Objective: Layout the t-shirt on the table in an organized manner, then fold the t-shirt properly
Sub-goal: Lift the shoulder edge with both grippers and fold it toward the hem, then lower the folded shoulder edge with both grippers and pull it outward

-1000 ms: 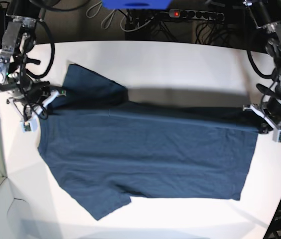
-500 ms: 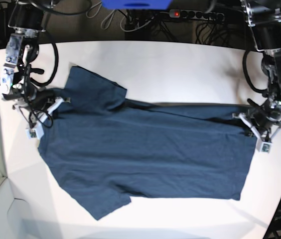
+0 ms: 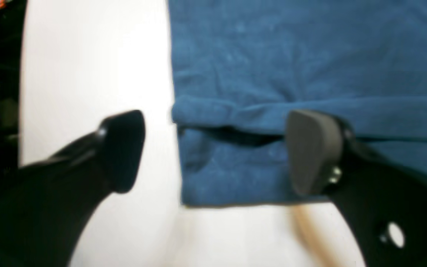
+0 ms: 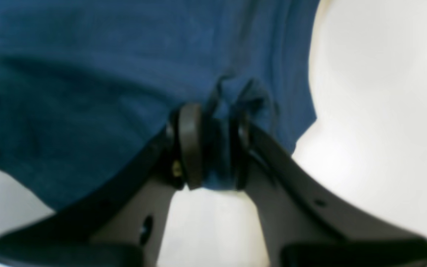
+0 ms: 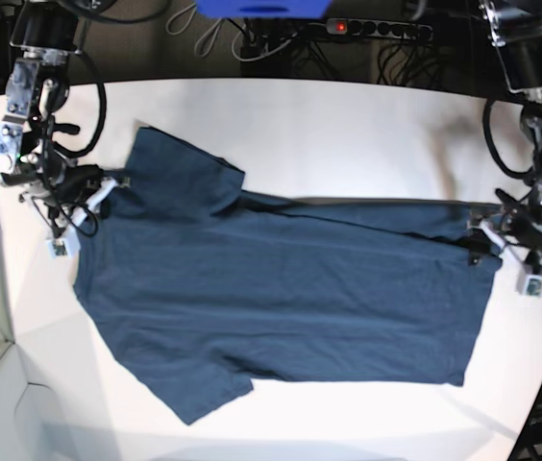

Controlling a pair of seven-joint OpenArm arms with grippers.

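Across the white desk (image 5: 348, 125) the t-shirt (image 5: 281, 288) is lying flat, long axis running left-right, collar end left. Left tool (image 3: 213, 148) is gaping wide over the hem corner; right tool (image 4: 213, 148) is slightly open over bunched fabric.

You see the t-shirt (image 5: 281, 288) lying flat across the middle of the tabletop (image 5: 348, 125). The right tool (image 5: 88, 197) sits at its left edge, the left tool (image 5: 502, 240) at its right edge.

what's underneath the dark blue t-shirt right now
The dark navy-blue cotton t-shirt lies on the large white table; bare tabletop shows around it. Whatever the cloth covers cannot be seen.
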